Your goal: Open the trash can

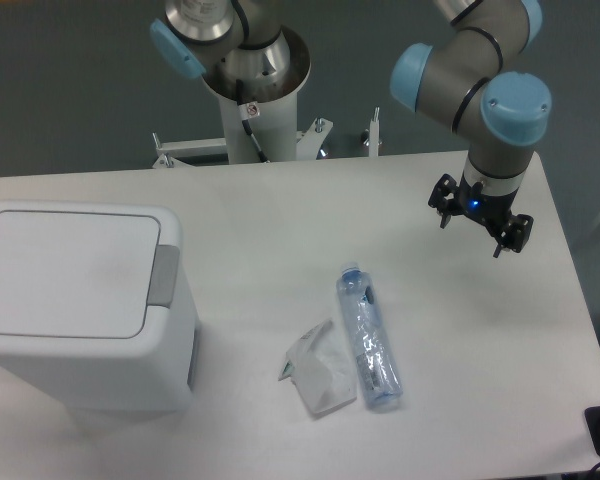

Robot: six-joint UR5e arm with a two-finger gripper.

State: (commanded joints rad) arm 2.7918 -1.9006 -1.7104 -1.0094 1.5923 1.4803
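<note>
Lid shut on the bin (75,300), grey tab (163,274) untouched since gripper (479,222) hangs wide-spread, empty, well right of bin.

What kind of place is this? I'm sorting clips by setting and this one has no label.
Most likely a robotics lab or test cell, not a home. The arm stands on a metal pedestal bolted behind a plain white table, and the trash can, plastic bottle and crumpled wrapper look staged.
</note>
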